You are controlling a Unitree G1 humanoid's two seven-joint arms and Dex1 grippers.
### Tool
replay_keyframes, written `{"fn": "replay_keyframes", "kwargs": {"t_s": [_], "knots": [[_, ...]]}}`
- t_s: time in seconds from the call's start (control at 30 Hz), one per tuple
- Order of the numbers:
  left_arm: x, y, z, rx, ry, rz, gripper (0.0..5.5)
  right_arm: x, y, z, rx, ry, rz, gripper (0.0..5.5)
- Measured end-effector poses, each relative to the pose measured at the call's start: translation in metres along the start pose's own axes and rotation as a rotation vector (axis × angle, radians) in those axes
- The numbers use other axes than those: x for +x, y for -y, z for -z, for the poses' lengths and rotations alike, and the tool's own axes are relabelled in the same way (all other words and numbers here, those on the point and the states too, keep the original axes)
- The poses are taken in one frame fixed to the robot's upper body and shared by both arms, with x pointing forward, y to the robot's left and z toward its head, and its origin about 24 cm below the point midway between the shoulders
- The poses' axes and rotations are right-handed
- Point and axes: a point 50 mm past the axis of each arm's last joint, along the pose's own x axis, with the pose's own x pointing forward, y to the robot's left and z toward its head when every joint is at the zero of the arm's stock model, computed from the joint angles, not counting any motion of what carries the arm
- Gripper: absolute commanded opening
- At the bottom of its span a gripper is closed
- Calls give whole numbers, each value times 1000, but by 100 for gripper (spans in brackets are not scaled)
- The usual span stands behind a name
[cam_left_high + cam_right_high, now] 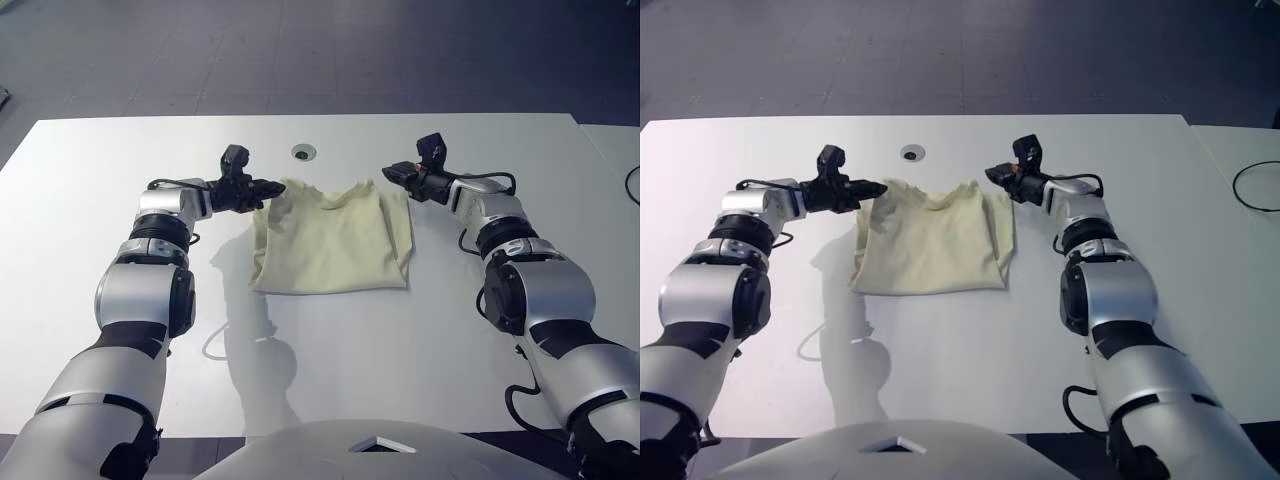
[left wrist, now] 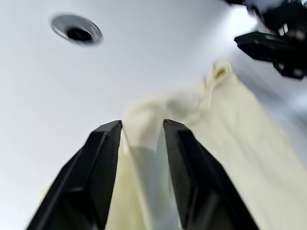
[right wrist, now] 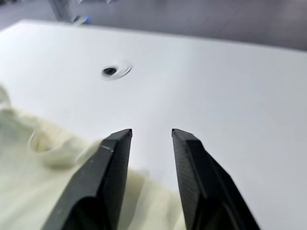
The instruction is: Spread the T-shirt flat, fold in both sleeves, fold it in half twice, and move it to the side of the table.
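Left wrist view: L claw pinches T-shirt shoulder edge.

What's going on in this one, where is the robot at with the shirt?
The robot is working on a pale yellow T-shirt lying on the white table, collar end away from it, with the sleeves apparently tucked in. The left gripper has the shirt's far corner on its side pinched between its jaws. The right gripper sits at the opposite far corner, jaws open with no cloth between them.
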Motion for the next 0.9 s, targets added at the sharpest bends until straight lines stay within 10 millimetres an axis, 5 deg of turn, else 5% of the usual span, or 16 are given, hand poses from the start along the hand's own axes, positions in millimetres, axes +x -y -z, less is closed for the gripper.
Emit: {"fn": "replay_keyframes", "kwargs": {"t_s": [0.1,0.27,0.63,0.77,0.9], "knots": [[0,-5,-6,24,37,-115,272,1,-1,-4,-13,58,9,261],[-13,-2,-17,348,98,-169,354,4,-15,2,-398,21,-67,339],[-39,64,60,685,-12,-64,540,13,-37,8,-790,-38,-150,528],[-64,89,75,960,-203,-31,540,12,-33,22,-980,-142,-136,536],[-69,92,78,1068,-298,-45,540,9,-28,19,-1075,-160,-128,536]]}}
